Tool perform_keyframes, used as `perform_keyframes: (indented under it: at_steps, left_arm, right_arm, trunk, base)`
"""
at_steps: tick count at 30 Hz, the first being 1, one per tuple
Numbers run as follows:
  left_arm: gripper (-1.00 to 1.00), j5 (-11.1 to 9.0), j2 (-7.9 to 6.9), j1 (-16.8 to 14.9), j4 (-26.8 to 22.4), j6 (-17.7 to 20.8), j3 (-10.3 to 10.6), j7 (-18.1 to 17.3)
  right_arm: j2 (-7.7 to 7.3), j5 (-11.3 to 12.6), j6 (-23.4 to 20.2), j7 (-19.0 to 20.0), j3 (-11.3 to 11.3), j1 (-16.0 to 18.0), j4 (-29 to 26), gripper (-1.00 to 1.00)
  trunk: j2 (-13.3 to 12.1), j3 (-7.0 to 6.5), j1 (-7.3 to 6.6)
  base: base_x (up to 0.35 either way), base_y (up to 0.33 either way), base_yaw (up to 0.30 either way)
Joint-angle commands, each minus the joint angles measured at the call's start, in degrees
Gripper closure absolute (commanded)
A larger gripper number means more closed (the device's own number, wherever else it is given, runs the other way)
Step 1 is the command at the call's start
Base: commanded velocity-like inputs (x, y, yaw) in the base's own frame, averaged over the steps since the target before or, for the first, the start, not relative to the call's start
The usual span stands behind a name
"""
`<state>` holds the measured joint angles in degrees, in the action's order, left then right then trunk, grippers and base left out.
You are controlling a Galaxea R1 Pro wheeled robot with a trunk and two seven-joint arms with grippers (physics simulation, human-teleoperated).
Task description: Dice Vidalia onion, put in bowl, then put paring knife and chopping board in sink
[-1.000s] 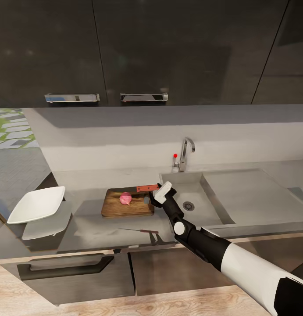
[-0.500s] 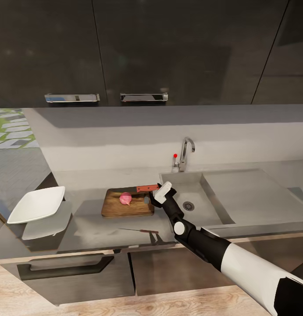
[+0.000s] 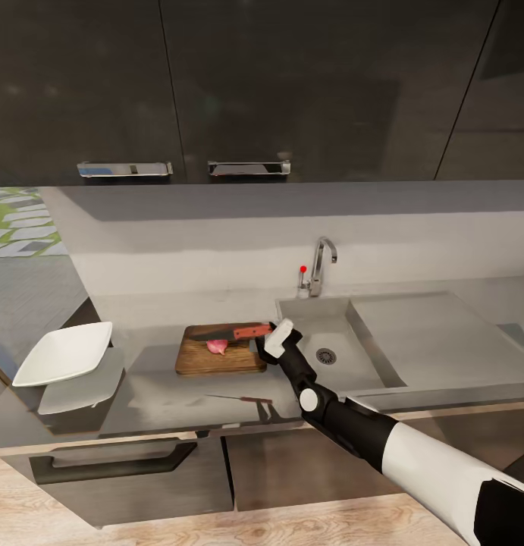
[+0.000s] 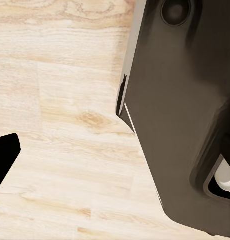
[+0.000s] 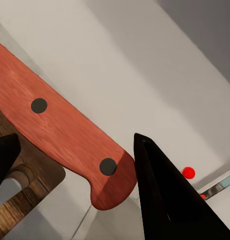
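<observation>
At the far left of the head view the bowl (image 3: 64,353) sits tilted at the end of my bench (image 3: 163,379), well apart from everything else, with its pale reflection below it on the glossy top. Left of centre lies the chopping board (image 3: 220,350), flat on the bench just beside the sink (image 3: 345,341). The Vidalia onion (image 3: 217,346) rests on the board, and the dark blade of the paring knife (image 3: 243,331) lies across its top, so I see only the lower part of the onion; whether the blade is touching or cutting it I cannot tell. My right end effector (image 3: 268,343) is clamped on the knife's red handle at the board's right edge; in the right wrist view the handle (image 5: 65,135), with two dark rivets, lies between my dark fingers (image 5: 170,195), and a corner of the board with its handle slot (image 5: 25,200) shows beneath.

Below the board in the frame, a thin dark streak on the bench front looks like the knife's reflection. Right of centre are the drain, the chrome tap (image 3: 320,265) with its small red knob (image 3: 302,268), and the flat drainboard running to the right edge. Dark cabinets (image 3: 216,91) fill the upper frame. I read no writing or labels anywhere.

My left wrist view shows pale wooden floor (image 4: 60,100) and a dark body I cannot identify; one black fingertip pokes in at the edge, so I cannot tell how far that end effector is open.
</observation>
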<state>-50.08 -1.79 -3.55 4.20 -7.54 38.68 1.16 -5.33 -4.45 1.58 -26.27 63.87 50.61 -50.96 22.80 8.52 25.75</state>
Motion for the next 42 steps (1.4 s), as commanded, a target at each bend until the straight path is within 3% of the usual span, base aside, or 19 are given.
perform_keyframes:
  at_steps: [1, 42]
  left_arm:
    - [-1.0, -0.1, 0.03, -0.1, 0.1, -0.2, 0.3, 0.1]
    - [-1.0, -0.1, 0.03, -0.1, 0.1, -0.2, 0.3, 0.1]
  right_arm:
    - [-0.04, -0.1, 0.0, -0.3, 0.3, 0.1, 0.0, 1.0]
    - [0.14, -0.1, 0.0, -0.4, 0.4, 0.1, 0.5, 1.0]
  trunk:
    - [0.1, 0.12, 0.03]
    - [0.1, 0.12, 0.03]
  base:
    - [0.0, 0.0, 0.0]
    - [0.024, 0.0, 0.0]
